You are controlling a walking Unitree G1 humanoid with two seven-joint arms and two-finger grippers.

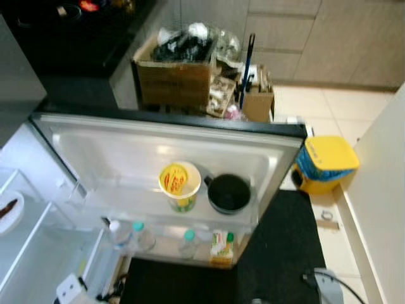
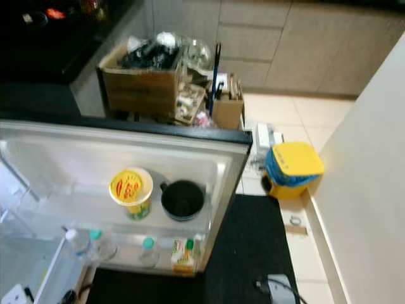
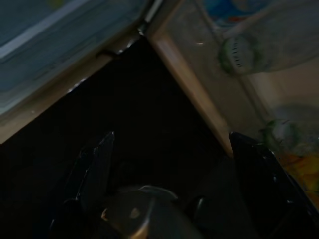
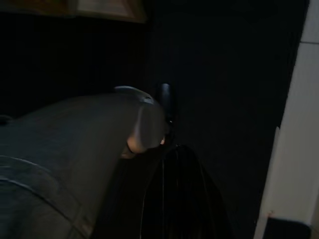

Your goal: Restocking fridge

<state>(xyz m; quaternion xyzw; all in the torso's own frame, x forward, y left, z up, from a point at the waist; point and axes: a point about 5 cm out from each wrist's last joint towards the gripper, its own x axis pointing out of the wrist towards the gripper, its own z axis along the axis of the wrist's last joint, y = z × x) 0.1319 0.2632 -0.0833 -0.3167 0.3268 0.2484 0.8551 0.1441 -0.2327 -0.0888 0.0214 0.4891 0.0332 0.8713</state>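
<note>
Open fridge door (image 1: 171,136), racks already holding goods.

A yellow tub (image 1: 180,183) and black pot (image 1: 228,192) sit above bottles (image 1: 142,234), partly hidden. The left gripper (image 3: 172,149) is spread; the right gripper (image 4: 172,164), very dark, seems closed.

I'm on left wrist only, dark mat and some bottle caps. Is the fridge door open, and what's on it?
Observer: Open. The upper door shelf holds a yellow-lidded tub with a black pot beside it.
Operator: Those bottles, where do they sit?
Observer: In the lower door shelf: clear bottles with teal caps, plus a small carton at the end nearer the door's free edge.
Operator: Anything on the floor past the door?
Observer: A yellow bin stands on the tiles beside the door's edge, by the wall.
Operator: My left claw looks open. And the right?
Observer: The right claw hangs over the black mat; it's too dark to tell whether it is open.
</note>
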